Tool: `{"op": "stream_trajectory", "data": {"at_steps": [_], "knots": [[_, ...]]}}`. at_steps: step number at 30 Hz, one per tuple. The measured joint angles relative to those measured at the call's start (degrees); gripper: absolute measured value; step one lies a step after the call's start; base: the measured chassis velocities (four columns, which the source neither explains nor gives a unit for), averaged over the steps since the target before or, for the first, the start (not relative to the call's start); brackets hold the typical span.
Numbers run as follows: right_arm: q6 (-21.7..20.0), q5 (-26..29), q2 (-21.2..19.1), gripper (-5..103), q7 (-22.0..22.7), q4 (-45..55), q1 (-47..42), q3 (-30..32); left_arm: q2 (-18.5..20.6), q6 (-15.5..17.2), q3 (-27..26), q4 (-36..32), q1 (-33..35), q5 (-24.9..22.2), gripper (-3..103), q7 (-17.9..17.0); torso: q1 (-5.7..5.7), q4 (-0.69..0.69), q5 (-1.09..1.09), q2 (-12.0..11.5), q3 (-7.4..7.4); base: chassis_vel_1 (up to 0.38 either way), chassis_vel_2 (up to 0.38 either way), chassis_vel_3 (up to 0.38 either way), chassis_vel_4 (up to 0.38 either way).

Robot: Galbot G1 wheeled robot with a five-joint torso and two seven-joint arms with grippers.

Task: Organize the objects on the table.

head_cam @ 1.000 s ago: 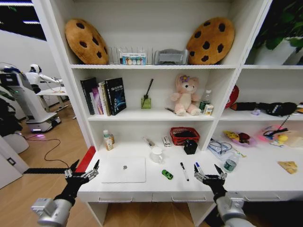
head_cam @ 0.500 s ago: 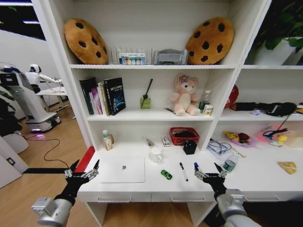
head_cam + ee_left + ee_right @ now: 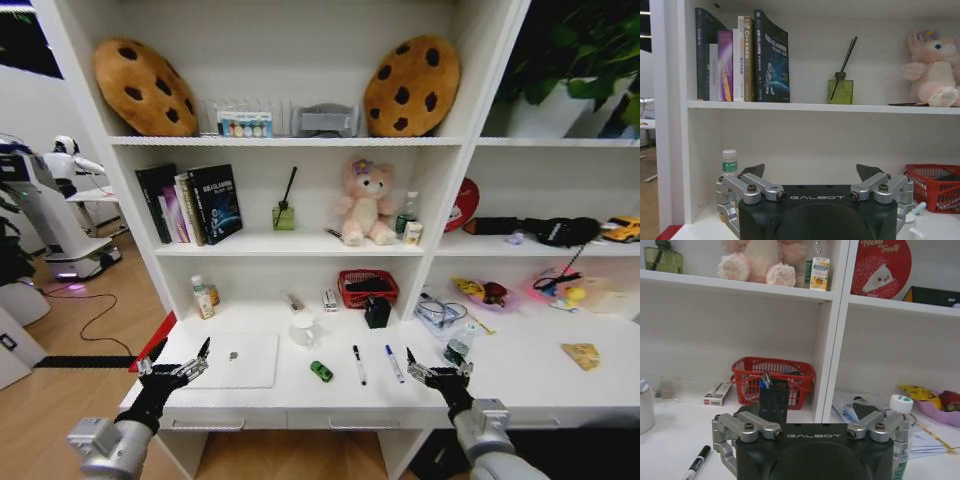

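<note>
Pens lie lower centre on the table, beside the car: light, slick, likely to roll, so pinch each mid-barrel. Your right gripper and left gripper hover spread, empty. Laptop: flat, stiff; take its edge.

Lighting: bright, even, from overhead | Shadows: soft, beneath the white shelf boards | Glare: faint sheen on the long white desk | Distortion: head view bows uprights outward at edges | Focus: wrist views sharp, far-corner foliage dim.
</note>
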Motion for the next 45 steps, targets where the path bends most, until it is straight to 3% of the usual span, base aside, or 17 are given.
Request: {"op": "stream_trajectory", "data": {"at_steps": [3,6,7,9,12,15,16,19,23,28,38,45], "knots": [[-0.22,2.41,-1.04,100,-1.54,-0.25,-0.01,-0.85,0.01,0.0,0.0,0.01,-0.01,0.0,100,0.0,-0.02,-0.04,-0.09,0.01,-0.02,-0.031,-0.119,0.096,0.048],[-3.29,10.13,-7.95,100,-3.57,-2.23,3.89,-4.43,0.04,0.0,0.0,0.03,-0.02,-0.01,100,0.0,-0.01,-0.03,-0.05,0.01,-0.01,0.017,0.016,-0.015,-0.015],[-3.29,10.13,-7.95,100,-3.57,-2.23,3.89,-4.43,0.04,0.0,0.0,0.03,-0.02,-0.01,100,0.0,-0.01,-0.03,-0.05,0.01,-0.01,0.052,0.047,-0.045,-0.046],[-6.68,15.78,-15.81,100,-5.16,-4.05,8.81,-8.47,0.03,0.0,-0.03,0.04,-0.02,0.0,100,-0.04,-0.01,0.01,-0.08,0.0,-0.01,0.072,0.099,-0.043,-0.038],[-8.57,17.85,-18.77,100,-6.37,-5.12,11.46,-10.72,0.04,0.0,-0.03,0.04,-0.02,-0.01,100,-0.02,0.0,0.02,-0.05,0.01,-0.01,0.08,0.071,-0.058,-0.034],[-15.84,22.82,-24.8,100,-8.81,-8.41,20.04,-18.28,0.03,-0.01,-0.02,0.05,-0.02,-0.01,100,-0.06,0.0,-0.01,-0.05,0.0,0.0,0.025,0.019,-0.006,-0.01],[-15.84,22.82,-24.8,100,-8.81,-8.41,20.04,-18.28,0.03,-0.01,-0.02,0.05,-0.02,-0.01,100,-0.06,0.0,-0.01,-0.05,0.0,0.0,0.0,0.0,0.0,0.0],[-21.6,25.41,-26.92,100,-12.89,-11.3,28.66,-25.75,0.02,-0.01,-0.01,0.05,-0.02,-0.01,100,-0.04,-0.01,-0.02,-0.06,0.0,0.0,0.0,0.0,0.0,0.0],[-23.62,25.06,-26.76,100,-13.52,-14.19,36.27,-33.16,0.02,-0.01,0.0,0.04,-0.02,-0.01,100,-0.03,0.0,-0.02,-0.06,0.0,0.0,0.0,0.0,0.0,0.0],[-25.37,24.92,-25.77,100,-10.38,-18.3,44.74,-43.41,0.02,-0.01,-0.01,0.04,-0.02,-0.01,100,-0.03,0.0,-0.01,-0.07,0.0,0.0,0.0,0.0,0.0,0.0],[-25.43,20.25,-22.55,100,-13.15,-24.36,48.93,-50.27,0.02,-0.01,-0.01,0.04,-0.02,-0.01,100,-0.03,0.0,-0.02,-0.07,0.0,-0.01,0.0,0.0,0.0,0.0],[-25.23,19.95,-21.13,100,-13.62,-25.55,52.4,-52.74,0.02,-0.01,-0.01,0.04,-0.02,-0.01,100,-0.02,0.0,-0.01,-0.07,0.01,-0.01,0.0,0.0,0.0,0.0]]}}
